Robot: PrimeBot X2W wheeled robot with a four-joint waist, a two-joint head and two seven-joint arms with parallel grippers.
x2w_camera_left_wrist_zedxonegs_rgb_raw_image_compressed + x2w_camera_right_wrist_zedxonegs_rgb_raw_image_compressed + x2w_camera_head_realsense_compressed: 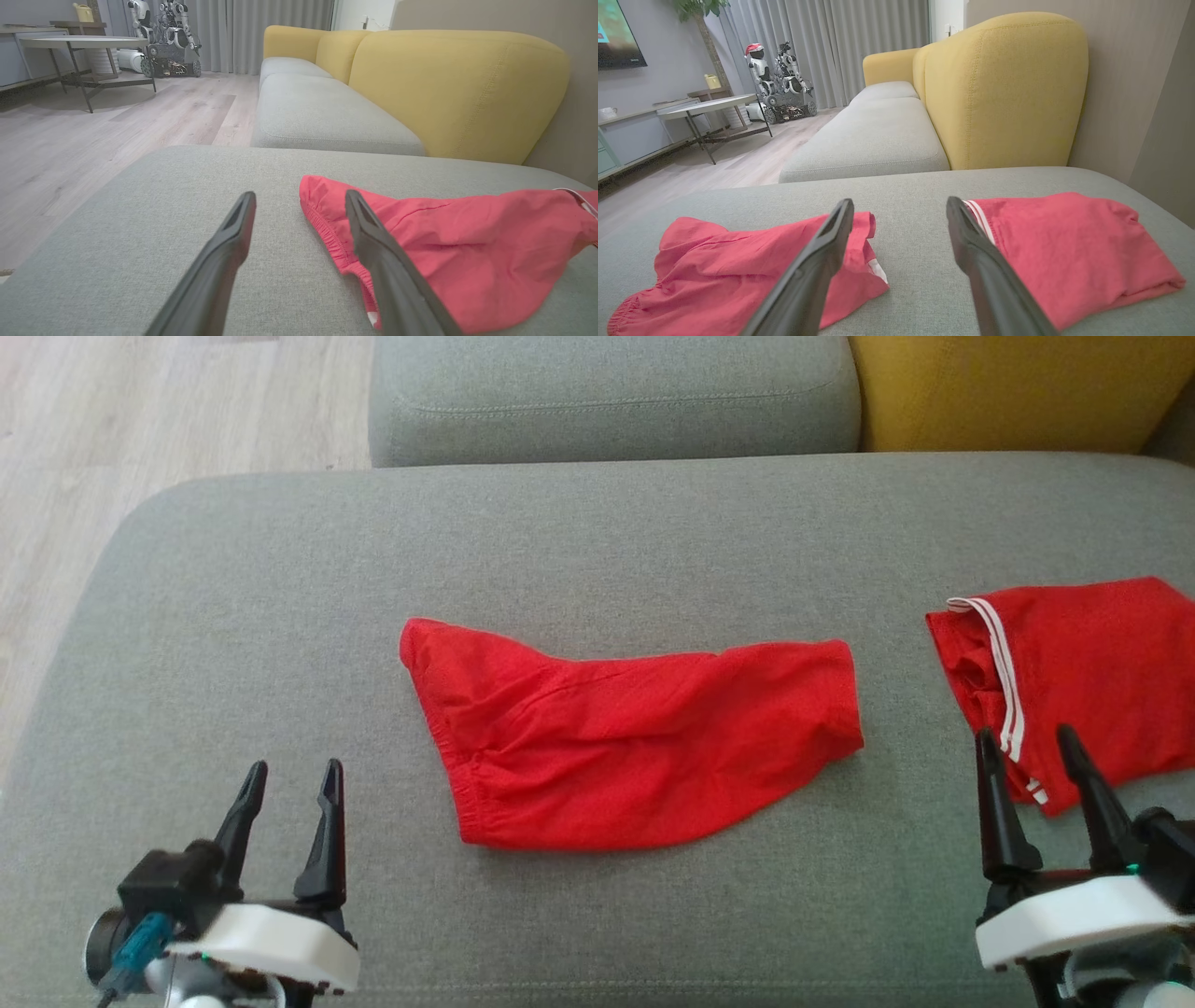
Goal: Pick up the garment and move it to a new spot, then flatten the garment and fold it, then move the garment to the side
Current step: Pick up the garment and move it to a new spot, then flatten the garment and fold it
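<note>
A red garment [625,747] lies spread across the middle of the grey sofa cushion [280,597], its elastic waistband toward the left. In the left wrist view the garment [467,242] is just ahead and to the right of my left gripper [300,196]. My left gripper [292,775] stands open over bare cushion, left of the garment and apart from it. My right gripper [1025,739] is open too, at the near edge of a second, folded red garment with white stripes [1083,663]. In the right wrist view my right gripper [900,203] points between the plain garment [728,266] and the striped one [1073,247].
A yellow backrest [1018,392] rises at the far right, with another grey seat cushion [607,401] behind. Wooden floor [140,411] lies beyond the cushion's left edge. Far off stand a round table [84,44] and parked robots [780,79].
</note>
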